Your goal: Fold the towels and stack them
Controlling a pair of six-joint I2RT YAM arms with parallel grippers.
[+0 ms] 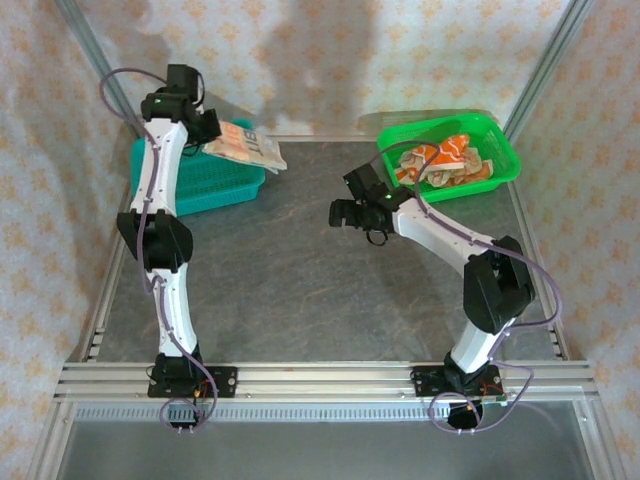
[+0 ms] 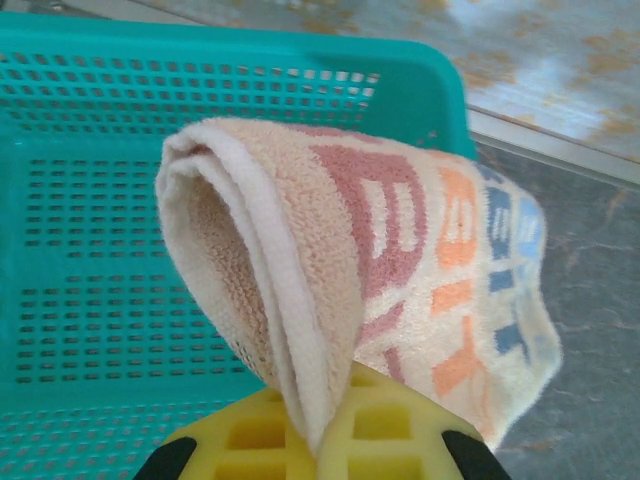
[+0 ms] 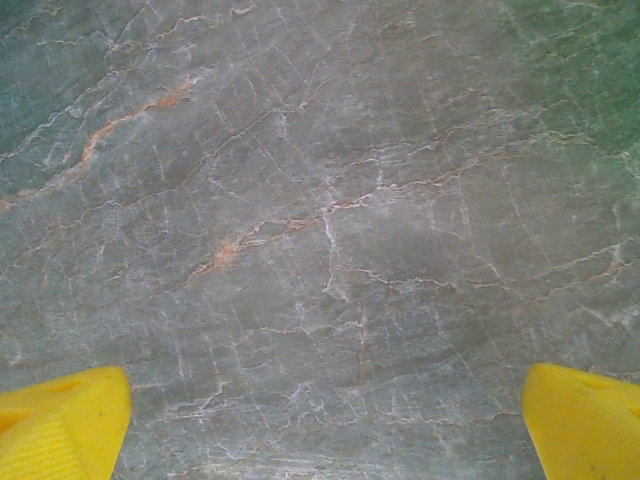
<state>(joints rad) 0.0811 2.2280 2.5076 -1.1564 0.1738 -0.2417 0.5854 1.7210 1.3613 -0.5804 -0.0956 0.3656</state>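
Stacking step, seemingly: folded lettered towel [image 2: 400, 250] pinched in left hand [image 2: 310, 440] above teal basket [image 2: 250, 60], right hand [image 3: 325, 420] wide; probably needs lowering, then release.

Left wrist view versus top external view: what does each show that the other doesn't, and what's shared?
Left wrist: the lettered towel up close, its looped fold and terry pile pinched between yellow fingers. Top external: the green basket of crumpled towels, and the right gripper open above the table. Both: the left gripper holding that towel over the teal basket.
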